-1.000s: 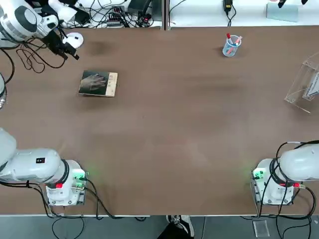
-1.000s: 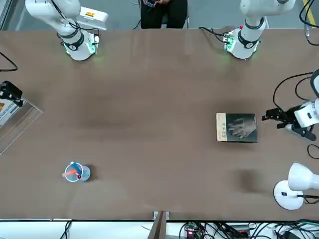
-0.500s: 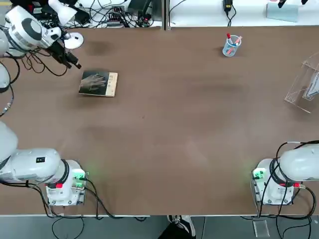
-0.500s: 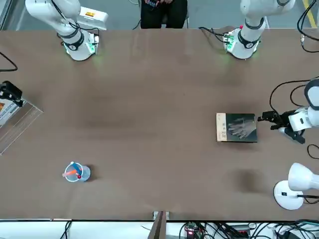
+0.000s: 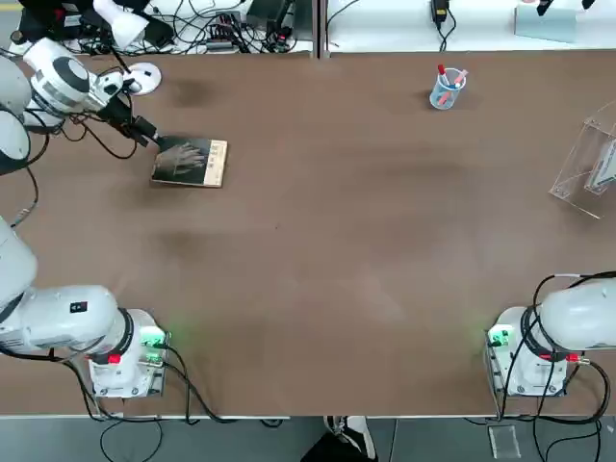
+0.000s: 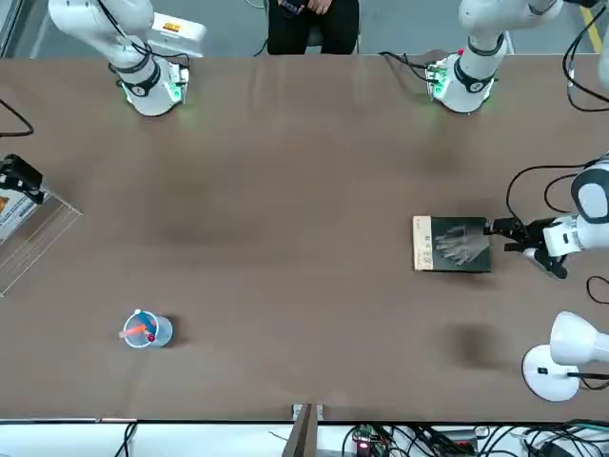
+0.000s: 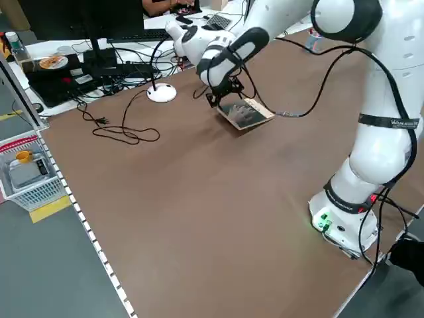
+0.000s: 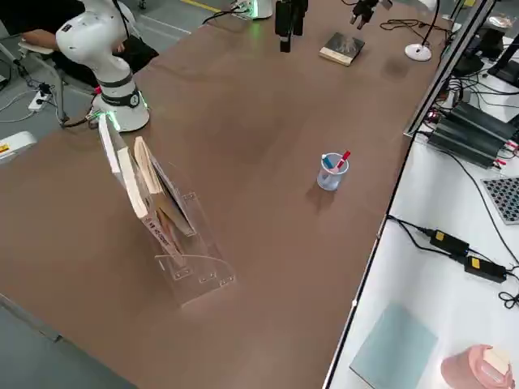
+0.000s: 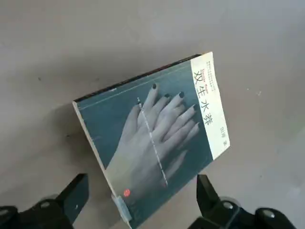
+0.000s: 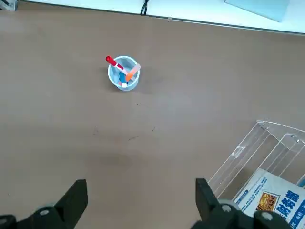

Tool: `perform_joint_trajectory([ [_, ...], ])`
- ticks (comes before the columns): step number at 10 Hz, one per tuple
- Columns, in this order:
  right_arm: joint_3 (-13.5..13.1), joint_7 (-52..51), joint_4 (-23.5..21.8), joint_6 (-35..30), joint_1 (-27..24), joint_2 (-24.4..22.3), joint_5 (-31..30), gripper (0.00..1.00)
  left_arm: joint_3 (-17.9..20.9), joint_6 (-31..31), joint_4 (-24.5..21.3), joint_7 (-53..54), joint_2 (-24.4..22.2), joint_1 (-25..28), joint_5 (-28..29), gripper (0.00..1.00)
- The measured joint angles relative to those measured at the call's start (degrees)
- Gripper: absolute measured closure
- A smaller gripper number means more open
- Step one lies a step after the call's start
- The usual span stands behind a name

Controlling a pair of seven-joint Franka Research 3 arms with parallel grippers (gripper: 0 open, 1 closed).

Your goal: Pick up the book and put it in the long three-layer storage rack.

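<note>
The book (image 5: 190, 162) lies flat at the far left of the table, dark cover with a pale hand and a tan strip (image 6: 451, 245) (image 7: 244, 114). My left gripper (image 5: 151, 137) is open at the book's edge opposite the tan strip (image 6: 501, 229). In the left wrist view the book (image 9: 152, 138) reaches in between the spread fingers (image 9: 76, 200) of the left gripper (image 9: 140, 205), which do not touch it. The clear long three-layer storage rack (image 5: 587, 164) (image 8: 162, 219) stands at the far right. My right gripper (image 10: 140, 210) hangs open high above the table near the rack (image 10: 267, 162).
A clear pen cup (image 5: 447, 89) (image 10: 123, 72) with red and orange pens stands at the back right. A white desk lamp (image 5: 135, 72) (image 6: 561, 352) sits behind the book. Booklets lean inside the rack. A person (image 6: 314, 24) sits behind the arm bases.
My left gripper has moved from beside the lamp down and right to the book's edge, still open. The book and the right arm have not moved.
</note>
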Motion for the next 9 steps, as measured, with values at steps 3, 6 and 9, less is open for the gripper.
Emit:
perform_joint_trajectory([
  [3,0.0,0.0,0.0,0.0,0.0,0.0,0.0,0.00,0.0,0.1,0.1,3.4,2.0,0.9,-3.2,0.00],
  [6,0.0,0.0,0.0,-0.1,0.0,0.0,0.0,0.00,0.0,0.1,0.1,4.9,2.4,2.0,-4.3,0.00],
  [9,0.0,0.0,0.0,-0.1,0.0,0.0,0.0,0.00,0.0,0.1,0.2,6.9,2.8,3.0,-6.4,0.00],
])
